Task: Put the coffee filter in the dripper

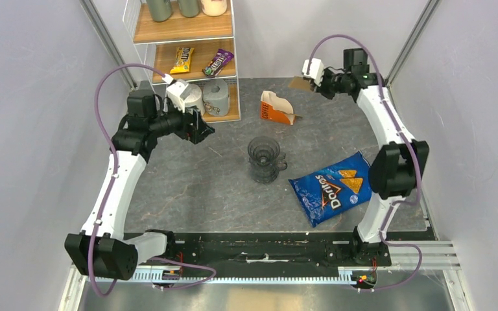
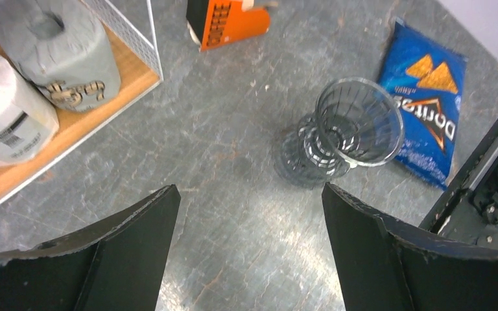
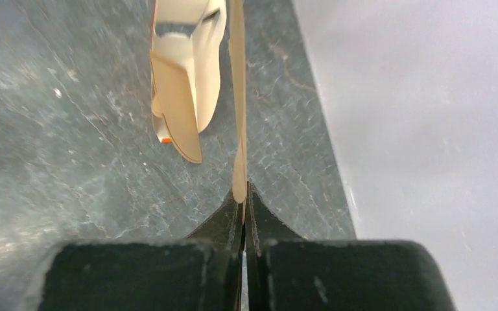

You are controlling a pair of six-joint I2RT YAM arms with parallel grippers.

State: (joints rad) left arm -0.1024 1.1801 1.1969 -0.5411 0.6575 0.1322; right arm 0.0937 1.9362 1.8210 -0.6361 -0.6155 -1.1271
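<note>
While the dripper [image 1: 263, 157] stands upright at mid-table, a smoky translucent plastic cone with ribbed walls and a round rim, the coffee filter [image 1: 296, 84] is well apart from it, at the far right of the table, held above the surface. The right gripper [image 3: 244, 201] has its black fingers pressed together on the filter, which the right wrist view shows edge-on as a thin tan paper sheet. Below it the filter packet [image 1: 279, 108], orange-and-white cardboard, lies on its side with its mouth open; what it holds I cannot tell. The left gripper [image 2: 249, 191] hangs with its jaws spread wide and nothing between them, the dripper ahead of it. A glossy blue chip bag [image 1: 331, 188] lies flat just right of the dripper. The wire shelf [image 1: 228, 115] has wooden boards: two paper rolls [image 2: 58, 52] on the lowest, two candy bags [image 1: 200, 61] above
</note>
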